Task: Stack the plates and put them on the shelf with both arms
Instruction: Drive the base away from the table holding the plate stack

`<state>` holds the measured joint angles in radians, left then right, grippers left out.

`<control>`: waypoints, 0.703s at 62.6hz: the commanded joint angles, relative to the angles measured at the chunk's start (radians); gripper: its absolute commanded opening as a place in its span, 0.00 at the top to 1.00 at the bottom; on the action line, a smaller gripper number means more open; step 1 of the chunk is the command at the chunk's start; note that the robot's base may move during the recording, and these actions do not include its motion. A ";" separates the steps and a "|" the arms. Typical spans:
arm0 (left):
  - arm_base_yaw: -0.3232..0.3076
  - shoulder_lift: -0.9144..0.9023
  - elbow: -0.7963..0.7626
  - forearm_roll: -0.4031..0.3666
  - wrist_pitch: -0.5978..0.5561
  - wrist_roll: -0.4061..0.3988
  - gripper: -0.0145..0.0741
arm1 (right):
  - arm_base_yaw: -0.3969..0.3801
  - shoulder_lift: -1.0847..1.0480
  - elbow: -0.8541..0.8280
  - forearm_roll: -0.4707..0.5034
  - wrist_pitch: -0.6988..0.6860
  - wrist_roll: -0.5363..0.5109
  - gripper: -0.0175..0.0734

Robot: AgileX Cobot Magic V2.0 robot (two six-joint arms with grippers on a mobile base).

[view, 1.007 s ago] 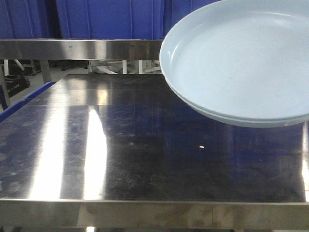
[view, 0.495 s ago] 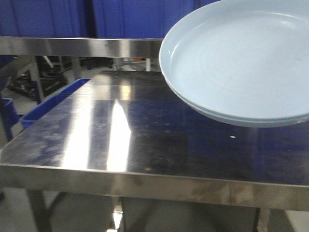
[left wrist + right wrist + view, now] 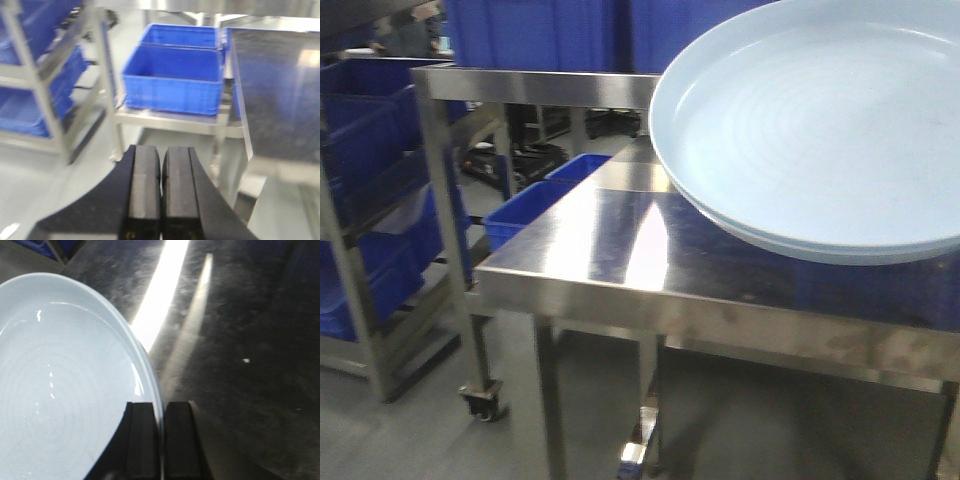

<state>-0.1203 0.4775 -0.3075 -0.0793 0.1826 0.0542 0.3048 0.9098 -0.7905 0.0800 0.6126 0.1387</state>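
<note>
Two pale blue plates (image 3: 820, 120), one nested in the other, hang tilted in the air at the upper right, above the steel table (image 3: 620, 285). In the right wrist view my right gripper (image 3: 161, 407) is shut on the right rim of the plates (image 3: 60, 380), one finger inside and one outside. The dark tabletop (image 3: 240, 340) lies below it. My left gripper (image 3: 161, 150) is shut with nothing in it and hangs over the grey floor, left of the table corner (image 3: 280, 90). Neither gripper shows in the front view.
A steel shelf (image 3: 540, 85) runs above the table's back. Blue bins (image 3: 172, 75) sit on a low steel stand left of the table, the nearest bin (image 3: 535, 205) by the table leg. A rack holding blue bins (image 3: 370, 200) stands at far left.
The front view has swung left and back: the table slid right, and its left edge, legs, floor and rack came into sight. The plates keep their place in the view.
</note>
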 commanded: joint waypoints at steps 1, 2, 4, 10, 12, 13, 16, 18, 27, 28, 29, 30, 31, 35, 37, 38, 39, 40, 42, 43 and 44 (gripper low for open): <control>0.002 0.001 -0.032 -0.004 -0.081 0.002 0.74 | -0.002 -0.016 -0.027 0.010 -0.088 -0.006 0.76; 0.002 0.001 -0.032 -0.004 -0.081 0.002 0.74 | -0.002 -0.016 -0.027 0.010 -0.088 -0.006 0.76; 0.002 0.001 -0.032 -0.004 -0.081 0.002 0.74 | -0.002 -0.016 -0.027 0.010 -0.088 -0.006 0.76; 0.002 0.001 -0.032 -0.004 -0.081 0.002 0.74 | -0.002 -0.016 -0.027 0.010 -0.088 -0.006 0.76; 0.002 0.001 -0.032 -0.004 -0.081 0.002 0.74 | -0.002 -0.016 -0.027 0.010 -0.088 -0.006 0.76; 0.002 0.001 -0.032 -0.004 -0.081 0.002 0.74 | -0.002 -0.016 -0.027 0.010 -0.088 -0.006 0.76; 0.002 0.001 -0.032 -0.004 -0.081 0.002 0.74 | -0.002 -0.016 -0.027 0.010 -0.088 -0.006 0.76; 0.002 0.001 -0.032 -0.004 -0.081 0.002 0.74 | -0.002 -0.016 -0.027 0.010 -0.088 -0.006 0.76; 0.002 0.001 -0.032 -0.004 -0.081 0.002 0.74 | -0.002 -0.016 -0.027 0.010 -0.088 -0.006 0.76; 0.002 0.001 -0.032 -0.004 -0.081 0.002 0.74 | -0.002 -0.016 -0.027 0.010 -0.088 -0.006 0.76; 0.002 0.001 -0.032 -0.004 -0.081 0.002 0.74 | -0.002 -0.016 -0.027 0.010 -0.088 -0.006 0.76; 0.002 0.001 -0.032 -0.004 -0.081 0.002 0.74 | -0.002 -0.016 -0.027 0.010 -0.088 -0.006 0.76; 0.002 0.001 -0.032 -0.004 -0.081 0.002 0.74 | -0.002 -0.016 -0.027 0.010 -0.088 -0.006 0.76; 0.002 0.001 -0.032 -0.004 -0.081 0.002 0.74 | -0.002 -0.016 -0.027 0.010 -0.088 -0.006 0.76; 0.002 0.001 -0.032 -0.004 -0.081 0.002 0.74 | -0.002 -0.016 -0.027 0.010 -0.088 -0.006 0.76; 0.002 0.001 -0.032 -0.004 -0.081 0.002 0.74 | -0.002 -0.016 -0.027 0.010 -0.088 -0.006 0.76; 0.002 0.001 -0.032 -0.004 -0.081 0.002 0.74 | -0.002 -0.016 -0.027 0.010 -0.088 -0.006 0.76; 0.002 0.001 -0.032 -0.004 -0.081 0.002 0.74 | -0.002 -0.016 -0.027 0.010 -0.088 -0.006 0.76; 0.002 0.001 -0.032 -0.004 -0.081 0.002 0.74 | -0.002 -0.016 -0.027 0.010 -0.088 -0.006 0.76; 0.002 0.001 -0.032 -0.004 -0.081 0.002 0.74 | -0.002 -0.016 -0.027 0.010 -0.088 -0.006 0.76; 0.002 0.001 -0.032 -0.004 -0.081 0.002 0.74 | -0.002 -0.016 -0.027 0.010 -0.088 -0.006 0.76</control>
<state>-0.1203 0.4775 -0.3075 -0.0793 0.1826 0.0542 0.3048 0.9098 -0.7905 0.0800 0.6126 0.1387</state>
